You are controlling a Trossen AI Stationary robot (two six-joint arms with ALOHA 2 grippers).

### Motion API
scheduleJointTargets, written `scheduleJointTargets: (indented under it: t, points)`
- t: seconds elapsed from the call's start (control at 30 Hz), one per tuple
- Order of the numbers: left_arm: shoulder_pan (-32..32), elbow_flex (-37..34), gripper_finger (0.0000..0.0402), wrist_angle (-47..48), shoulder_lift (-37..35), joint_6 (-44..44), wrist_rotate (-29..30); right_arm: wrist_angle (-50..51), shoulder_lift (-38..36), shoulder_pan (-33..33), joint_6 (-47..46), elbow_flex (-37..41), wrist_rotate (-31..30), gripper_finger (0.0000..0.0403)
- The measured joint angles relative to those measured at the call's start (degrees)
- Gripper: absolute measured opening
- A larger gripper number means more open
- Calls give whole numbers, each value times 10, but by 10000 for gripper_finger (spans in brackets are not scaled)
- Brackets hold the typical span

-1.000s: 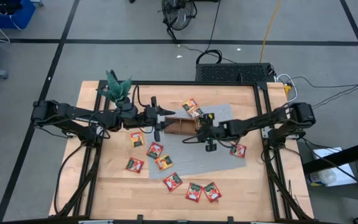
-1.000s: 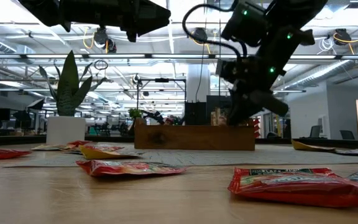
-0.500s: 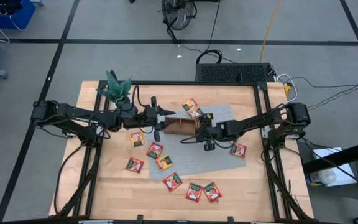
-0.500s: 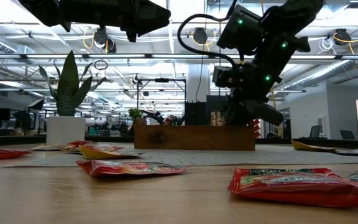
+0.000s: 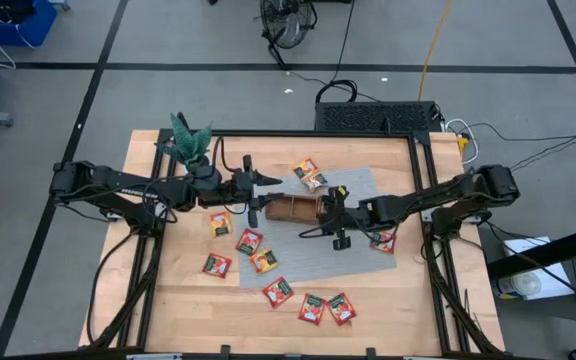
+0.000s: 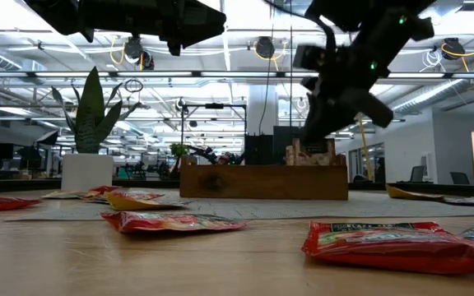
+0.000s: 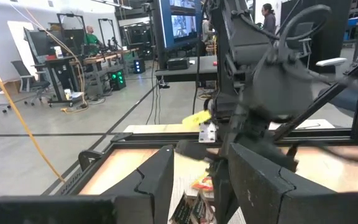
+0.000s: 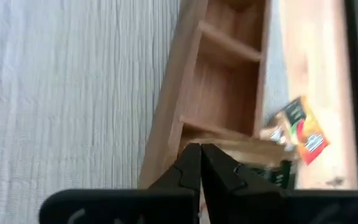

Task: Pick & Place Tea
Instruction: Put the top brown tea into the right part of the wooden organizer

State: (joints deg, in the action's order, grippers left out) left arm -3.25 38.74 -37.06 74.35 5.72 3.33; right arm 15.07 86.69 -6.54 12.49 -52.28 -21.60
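Raised slightly over the brown wooden compartment tray [image 5: 293,208], right gripper [image 5: 339,240] jaws pinched empty; left gripper [image 5: 252,190] jaws parted, idle beside tray.

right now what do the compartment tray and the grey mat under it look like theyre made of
Compartment tray: likely wood, unvarnished or matt; warm brown with visible grain lines and thin plank dividers. Grey mat: probably woven fabric or a ribbed placemat; fine parallel lines run across it, with no shine.
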Motion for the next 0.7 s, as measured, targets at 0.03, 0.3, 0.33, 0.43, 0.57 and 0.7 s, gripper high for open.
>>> scheduleJointTargets:
  t: [0.03, 0.3, 0.33, 0.43, 0.57, 0.7]
  points:
    - [0, 0, 157, 0, 0, 0, 0, -2, -7, -1, 0, 0, -4, 0]
    - [0, 0, 157, 0, 0, 0, 0, -2, -61, 22, 17, 11, -87, 0]
    - [0, 0, 157, 0, 0, 0, 0, -2, -69, 29, 19, 20, -103, 0]
    - [0, 0, 157, 0, 0, 0, 0, -8, -106, 53, 13, 54, -113, 0]
    - [0, 0, 157, 0, 0, 0, 0, -70, -176, 94, 14, 121, -112, 0]
    - [0, 0, 157, 0, 0, 0, 0, -144, -219, 182, 46, 161, -25, 0]
